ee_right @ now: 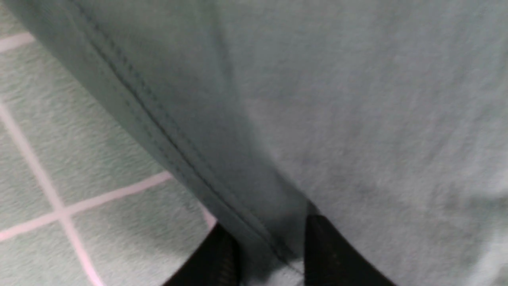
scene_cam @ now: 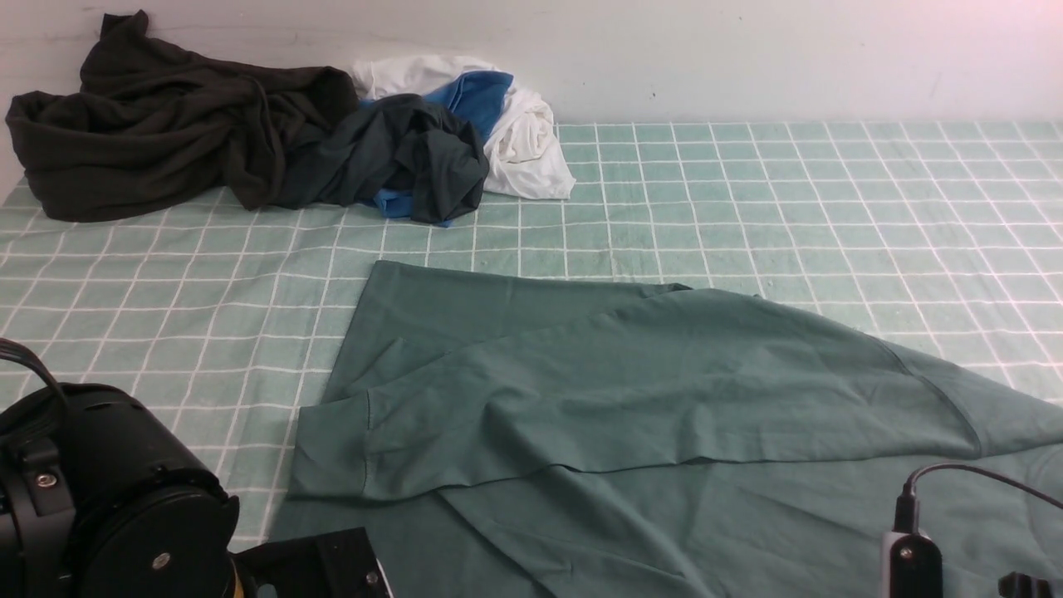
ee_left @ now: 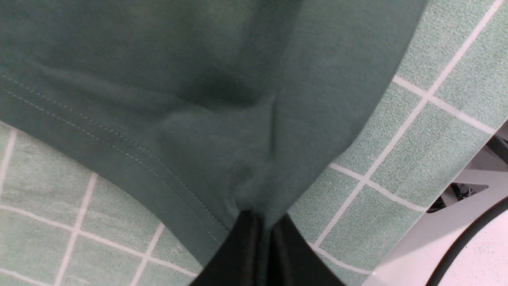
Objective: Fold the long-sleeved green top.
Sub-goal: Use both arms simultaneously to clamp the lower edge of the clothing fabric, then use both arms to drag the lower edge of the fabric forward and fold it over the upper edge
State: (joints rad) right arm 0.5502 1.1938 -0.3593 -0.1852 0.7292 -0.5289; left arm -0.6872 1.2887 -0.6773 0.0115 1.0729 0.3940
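One sleeve (scene_cam: 581, 399) already lies across the top (scene_cam: 664, 531), which spreads flat on the checked cloth (scene_cam: 747, 208) ahead of both fingers. The left fingers (ee_left: 250, 246) are clenched on its stitched hem. The right fingers (ee_right: 325, 250) straddle a hem, and I cannot tell if they grip. The body folds seemingly all remain.

The right gripper (ee_right: 272, 238) has its two black fingers apart, one on either side of the stitched hem (ee_right: 158, 123) of the green long-sleeved top (ee_right: 337, 99). From the gripper, the hem runs off toward eleven o'clock. Beyond it, round nine o'clock, the pale green checked cloth (ee_right: 71, 159) lies bare. Everything looks slightly blurred.
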